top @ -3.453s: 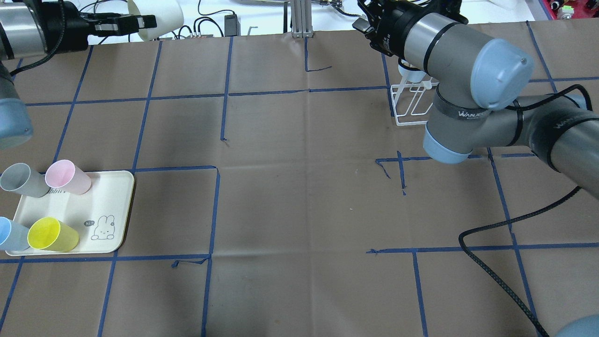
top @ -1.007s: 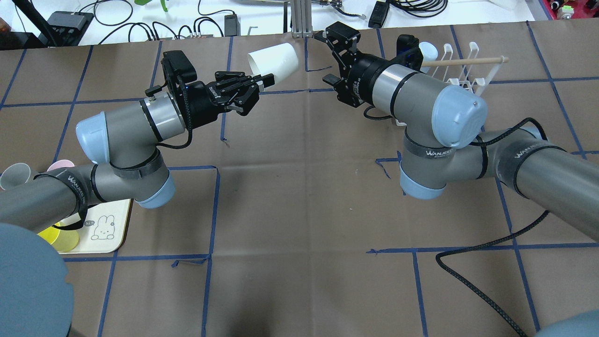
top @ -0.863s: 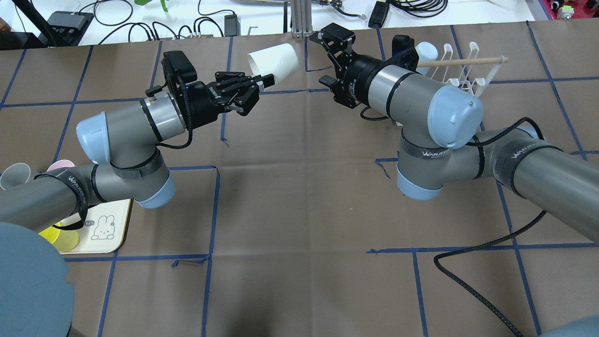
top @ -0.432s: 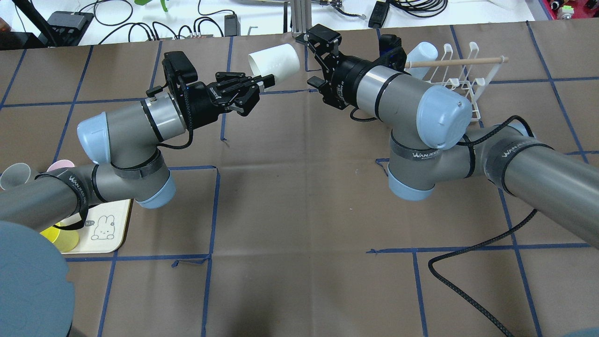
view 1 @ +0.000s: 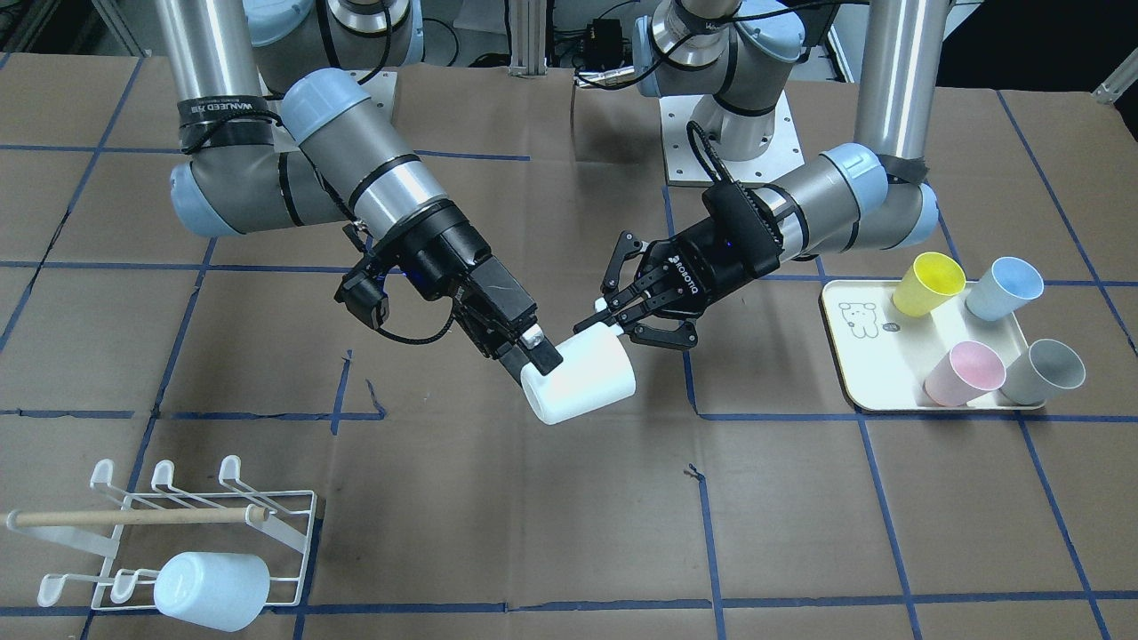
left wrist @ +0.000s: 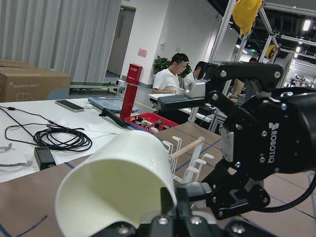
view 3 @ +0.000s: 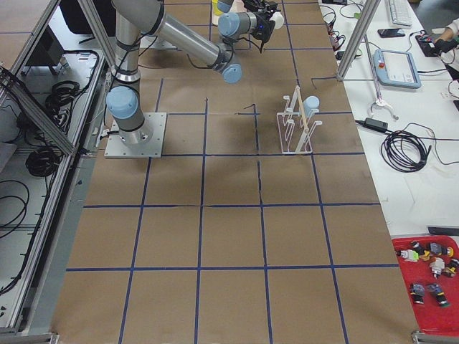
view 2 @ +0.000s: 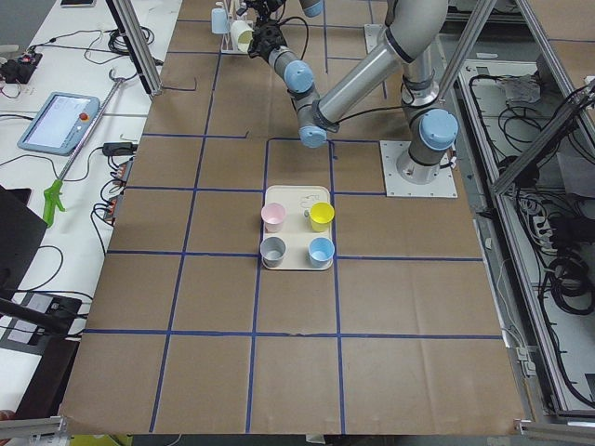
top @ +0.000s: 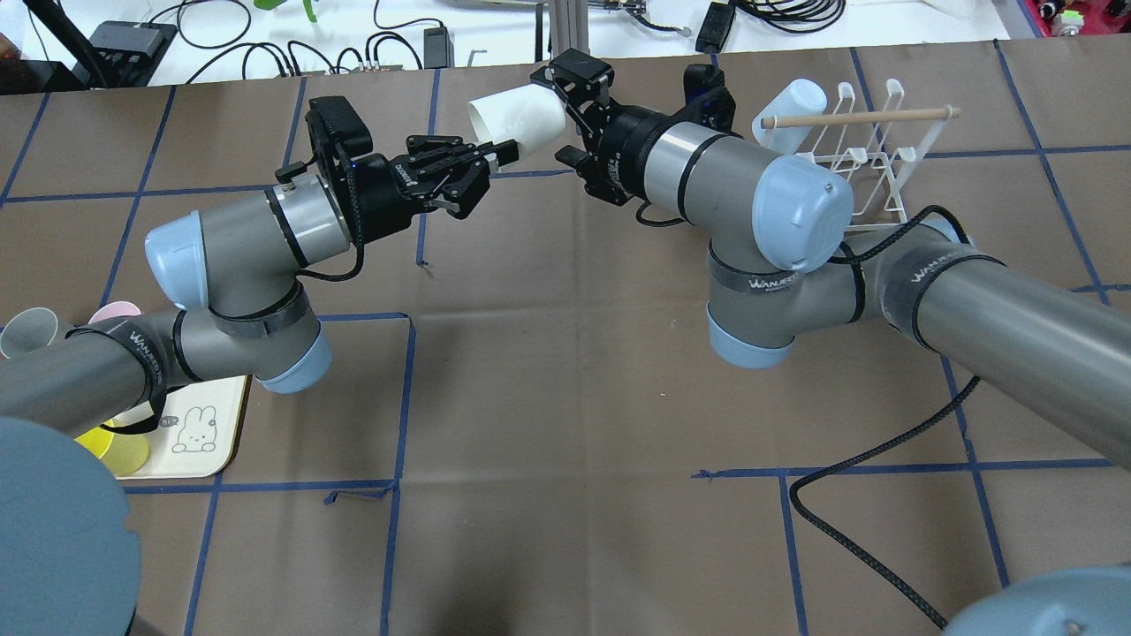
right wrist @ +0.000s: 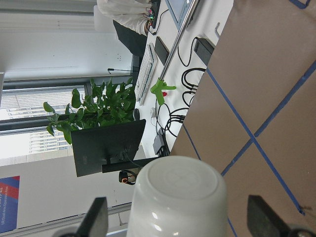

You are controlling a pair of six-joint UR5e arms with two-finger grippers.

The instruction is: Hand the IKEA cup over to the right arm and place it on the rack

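The IKEA cup (top: pixel 517 119) is white and hangs on its side above the table's far middle. My left gripper (top: pixel 500 154), a ROBOTIQ one with linkage fingers, is shut on its rim (view 1: pixel 608 325). My right gripper (top: pixel 559 115) is open, and its blocky fingers (view 1: pixel 533 349) straddle the cup's closed base. In the right wrist view the cup base (right wrist: pixel 178 195) sits between the two spread fingers with gaps on both sides. The white wire rack (top: pixel 870 155) with its wooden dowel stands at the far right, behind the right arm.
A pale cup (view 1: pixel 212 590) hangs on the rack (view 1: pixel 182 520). The cream bear tray (view 1: pixel 876 356) holds yellow (view 1: pixel 928 283), blue (view 1: pixel 1004 287), pink (view 1: pixel 964 372) and grey (view 1: pixel 1044 373) cups under my left arm. A black cable (top: pixel 884 459) trails over the near right table.
My right gripper has travelled left from beside the rack to the cup, and its fingers now stand around the base. The left gripper has carried the cup right to the far middle and now holds it still.
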